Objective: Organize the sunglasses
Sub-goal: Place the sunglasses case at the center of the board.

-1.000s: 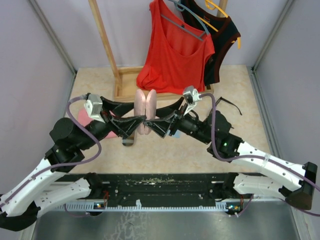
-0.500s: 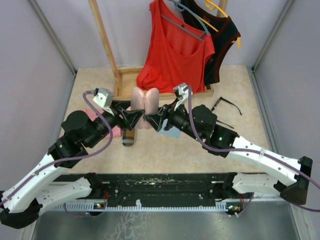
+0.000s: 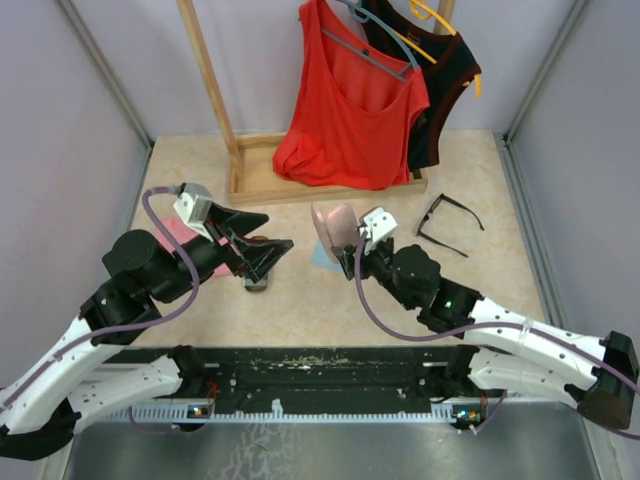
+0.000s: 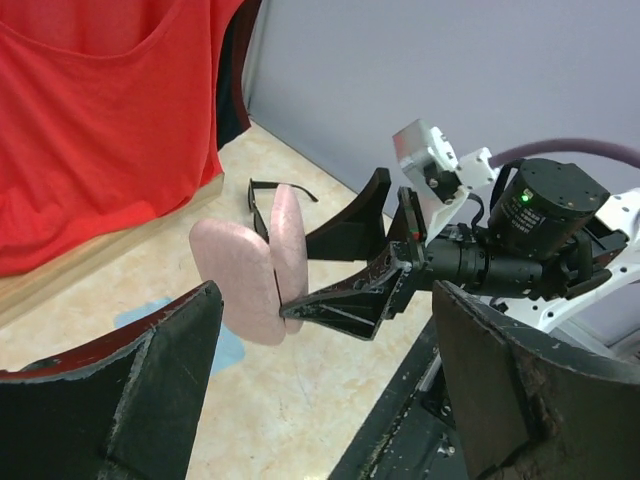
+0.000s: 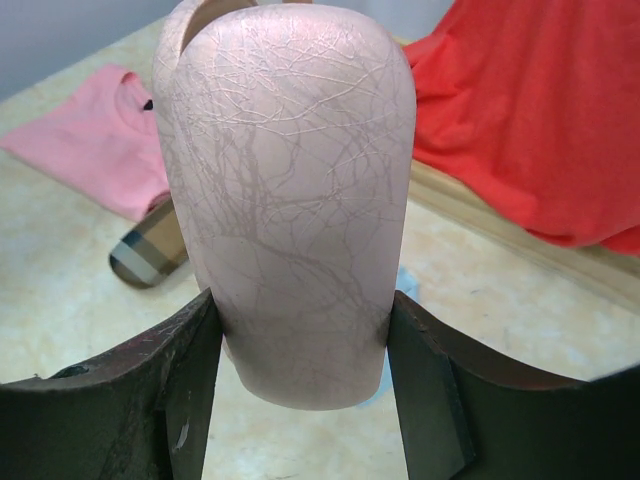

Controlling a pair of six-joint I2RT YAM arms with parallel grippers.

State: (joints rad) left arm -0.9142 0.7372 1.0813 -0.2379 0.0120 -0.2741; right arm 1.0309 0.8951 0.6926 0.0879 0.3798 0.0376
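Note:
A black-framed pair of sunglasses (image 3: 450,222) lies unfolded on the table at the right; it also shows behind the case in the left wrist view (image 4: 262,190). My right gripper (image 3: 345,240) (image 5: 300,310) is shut on the lower end of the oblong pink case (image 3: 332,222) (image 5: 290,180), held upright above the table. The case (image 4: 250,275) gapes slightly, its two halves apart at the top. My left gripper (image 3: 275,232) (image 4: 320,400) stands open and empty a short way left of the case. The brown plaid case (image 3: 255,281) (image 5: 145,255) lies under the left gripper.
A pink cloth (image 3: 180,232) (image 5: 90,140) lies at the left. A blue patch (image 3: 320,255) sits on the table below the pink case. A wooden rack base (image 3: 250,180) stands at the back, with a red top (image 3: 350,110) and a black garment (image 3: 440,90) hanging over it.
My left gripper has opened and let go of the pink case. The right arm has pulled the case nearer and to the right, holding it alone.

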